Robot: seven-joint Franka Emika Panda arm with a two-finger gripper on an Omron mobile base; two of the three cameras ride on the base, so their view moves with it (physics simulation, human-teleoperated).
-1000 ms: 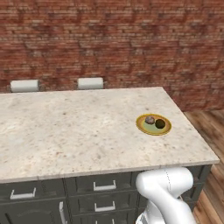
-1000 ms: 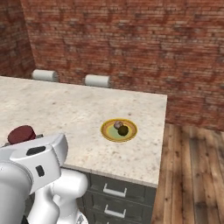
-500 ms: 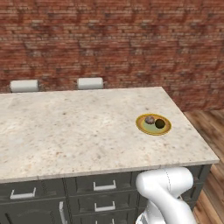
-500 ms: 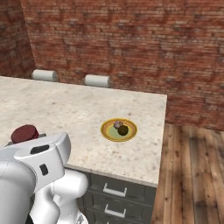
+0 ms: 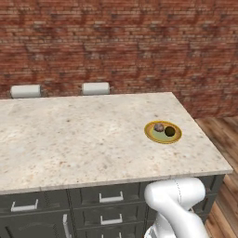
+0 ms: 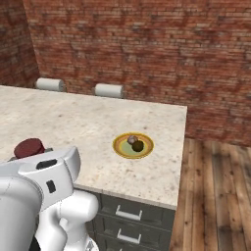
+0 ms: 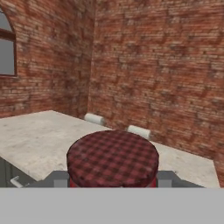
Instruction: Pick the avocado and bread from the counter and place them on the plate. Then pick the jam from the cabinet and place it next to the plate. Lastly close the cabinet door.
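Jam [image 7: 113, 159], squat red jar with checkered cloth-look lid, pinched between gripper [image 7: 113, 181] fingers, well left of plate [image 6: 120, 145]. Plate round, yellow, on speckled beige stone counter [image 5: 69, 139]; lumpy bread [image 5: 159, 127] touching smooth dark avocado [image 5: 170, 131] on it.

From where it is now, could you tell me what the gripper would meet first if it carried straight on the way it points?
Probably the brick wall beyond the counter. The gripper, shut on the jam, looks out above the countertop and nothing stands nearer, though depth is unclear.
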